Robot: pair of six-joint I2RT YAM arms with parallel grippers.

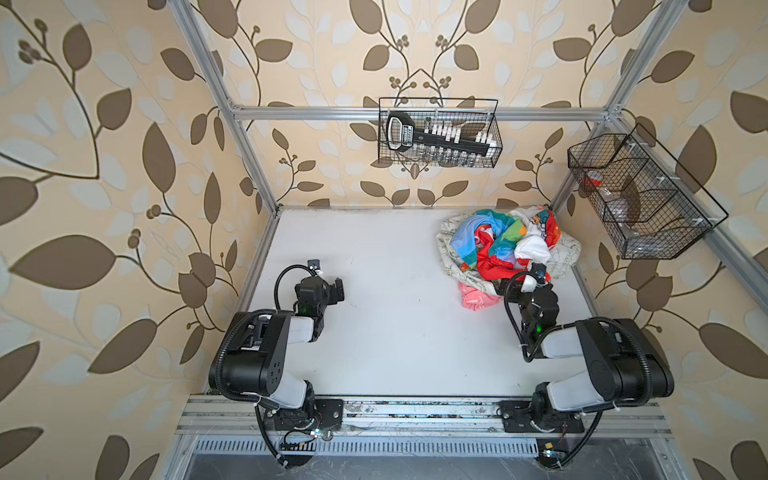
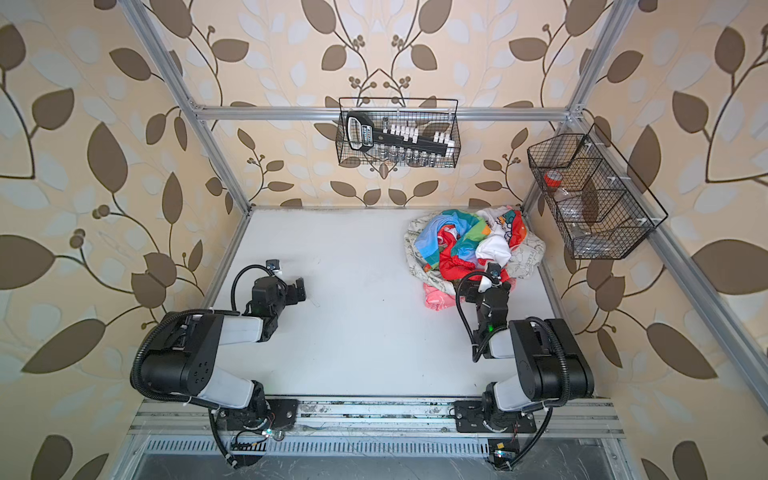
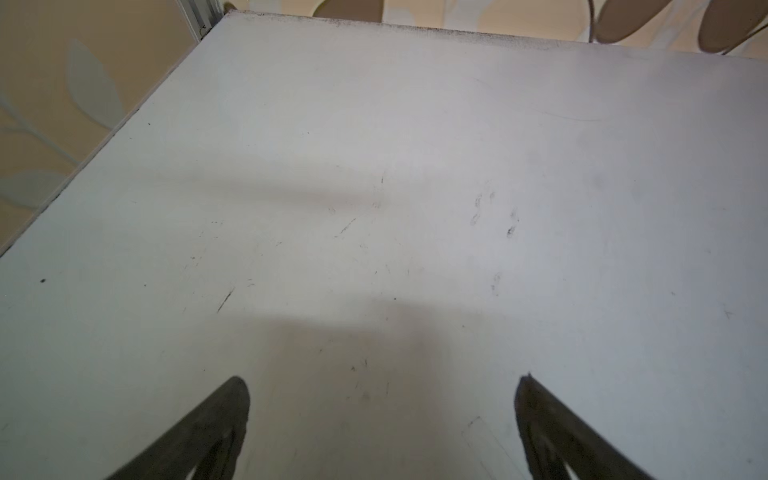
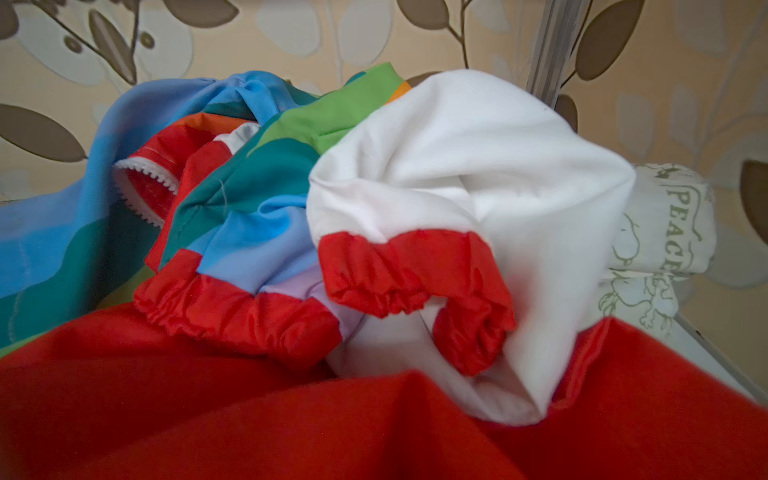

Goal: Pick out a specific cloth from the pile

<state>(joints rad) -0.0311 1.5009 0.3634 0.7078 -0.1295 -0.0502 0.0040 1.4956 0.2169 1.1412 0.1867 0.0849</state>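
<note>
The right claw (image 1: 536,272) sits at the near edge of the pile (image 1: 505,243), its fingers hidden behind the wrist in both top views and out of the right wrist view, so only its widest spread can be reported, with nothing seen in its grip. Directly ahead of it in the right wrist view lie red folds of the striped cloth (image 4: 257,415), a white bunch and the cream printed cloth (image 4: 660,232). The cloth (image 1: 473,296), coral-pink, pokes out from under the pile's near side, just beside the right claw. The left claw (image 3: 382,419) hangs with its fingers (image 3: 216,424) apart over the bare white bench (image 1: 374,332), well apart from the pile
</note>
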